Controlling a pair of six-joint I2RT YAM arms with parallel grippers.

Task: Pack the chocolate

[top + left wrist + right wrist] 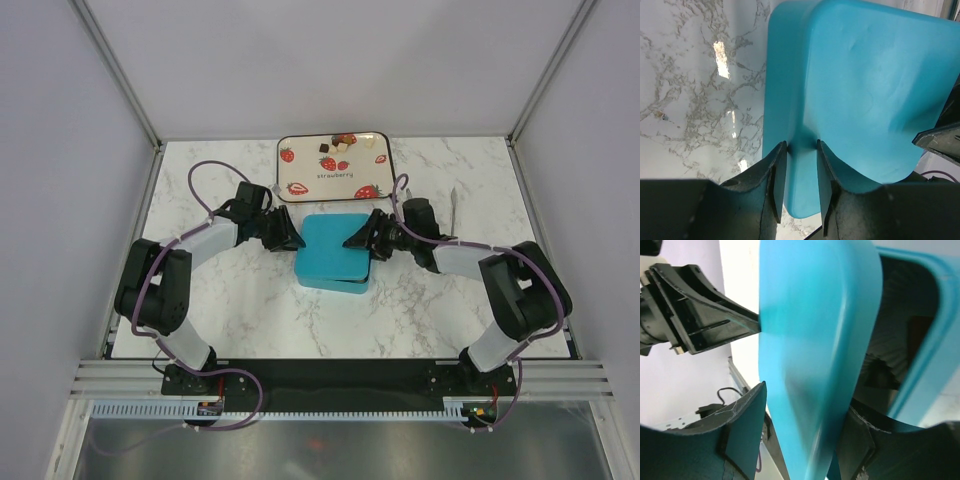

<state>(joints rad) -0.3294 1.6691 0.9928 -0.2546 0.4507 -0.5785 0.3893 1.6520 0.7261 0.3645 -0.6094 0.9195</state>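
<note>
The chocolates [340, 143], dark, milk-brown and white pieces, lie clustered near the far right corner of the strawberry-printed tray [310, 163], which sits midway along the far edge of the table [420, 300]. Just nearer, at the table's middle, the left tool [800, 147] is pressed against the left edge of the teal lid [335, 248]. The right tool [805, 400] straddles the lid's right rim with its jaws apart, a sliver of gap beside one finger, and the teal box [939, 330] shows its dark inside beneath the raised lid.
</note>
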